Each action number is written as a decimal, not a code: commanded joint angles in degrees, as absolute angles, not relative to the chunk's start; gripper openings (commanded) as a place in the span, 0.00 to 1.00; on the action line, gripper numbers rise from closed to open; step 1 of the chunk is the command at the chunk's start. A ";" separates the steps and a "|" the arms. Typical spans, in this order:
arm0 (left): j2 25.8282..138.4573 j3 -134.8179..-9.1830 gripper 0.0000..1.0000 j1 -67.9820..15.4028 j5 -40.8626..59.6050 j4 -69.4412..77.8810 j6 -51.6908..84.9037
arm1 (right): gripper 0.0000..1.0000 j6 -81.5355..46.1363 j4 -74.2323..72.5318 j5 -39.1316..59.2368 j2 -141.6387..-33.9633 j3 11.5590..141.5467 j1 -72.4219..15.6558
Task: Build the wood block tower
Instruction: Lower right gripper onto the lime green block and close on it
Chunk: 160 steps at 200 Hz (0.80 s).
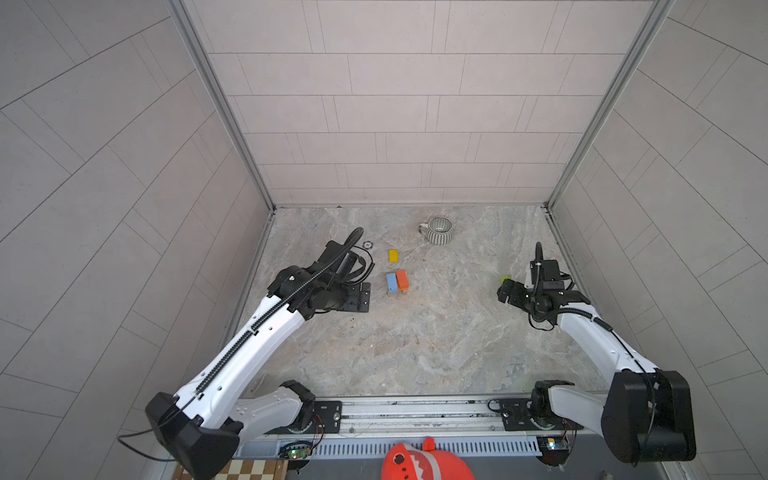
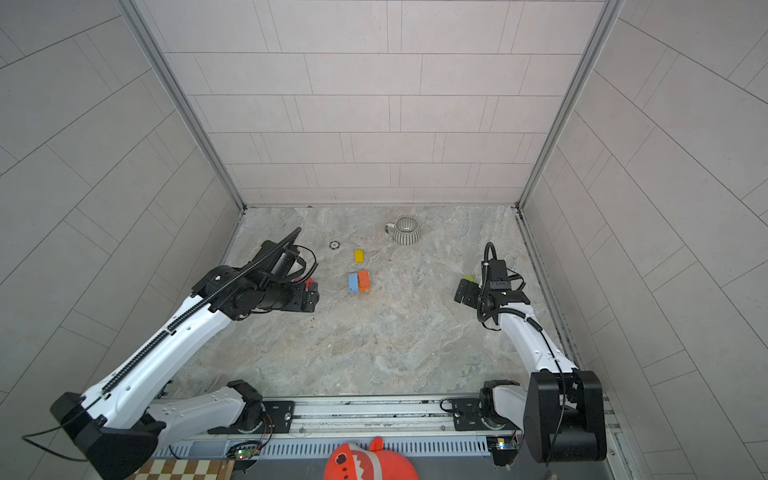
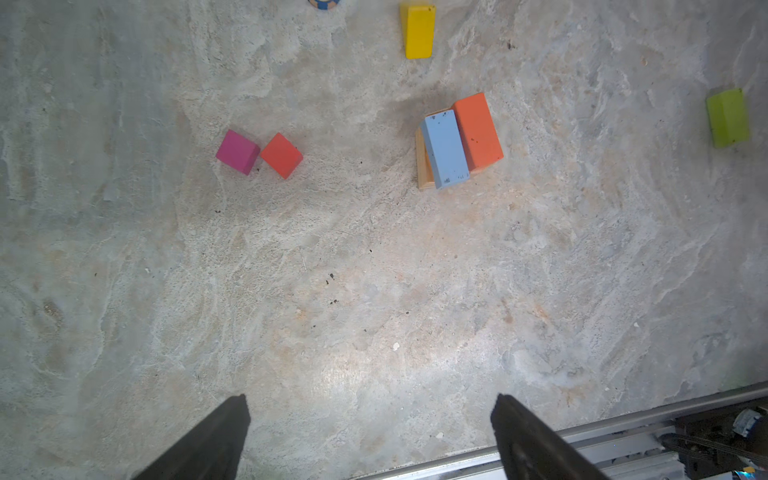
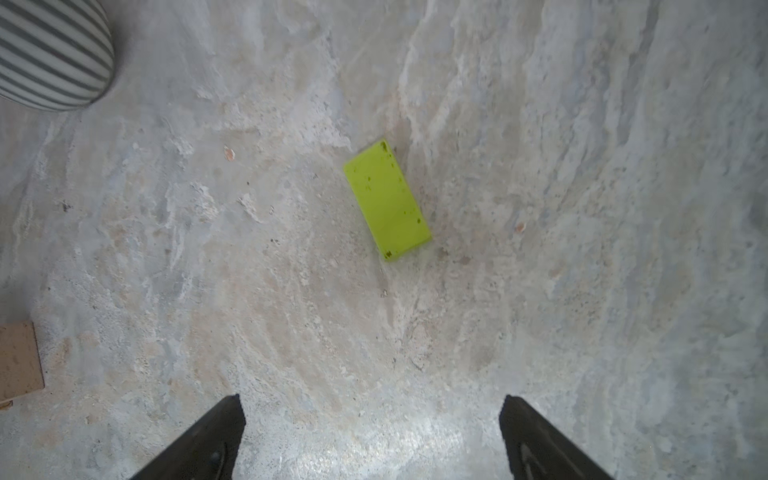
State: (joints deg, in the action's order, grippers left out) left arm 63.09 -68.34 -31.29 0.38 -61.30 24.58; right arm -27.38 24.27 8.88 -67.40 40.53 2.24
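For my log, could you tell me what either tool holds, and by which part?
Nothing is held; the left tool and right tool both stand open and empty.

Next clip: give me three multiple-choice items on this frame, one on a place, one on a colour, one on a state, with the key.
1. Where does the blue block lie? A. standing on end, alone. B. on the tan blocks, beside the orange block. C. on its side, alone.
2. What colour is the block ahead of the right pincer? A. yellow. B. magenta. C. green.
3. The left pincer is: A. open, empty. B. shut on a block. C. shut, empty.
Key: 1 B, the left wrist view shows it atop tan wood; 2 C, a green block lies there; 3 A, its jaws stand wide apart, nothing between.
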 commanded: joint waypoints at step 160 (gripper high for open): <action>57.03 -53.44 0.98 -30.43 1.78 -51.79 27.03 | 0.86 -20.34 36.47 6.67 -103.98 66.60 4.22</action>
State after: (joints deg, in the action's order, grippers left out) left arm 56.86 -53.84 -30.87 2.68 -52.05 26.52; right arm -21.96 33.34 7.46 -102.80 64.62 3.88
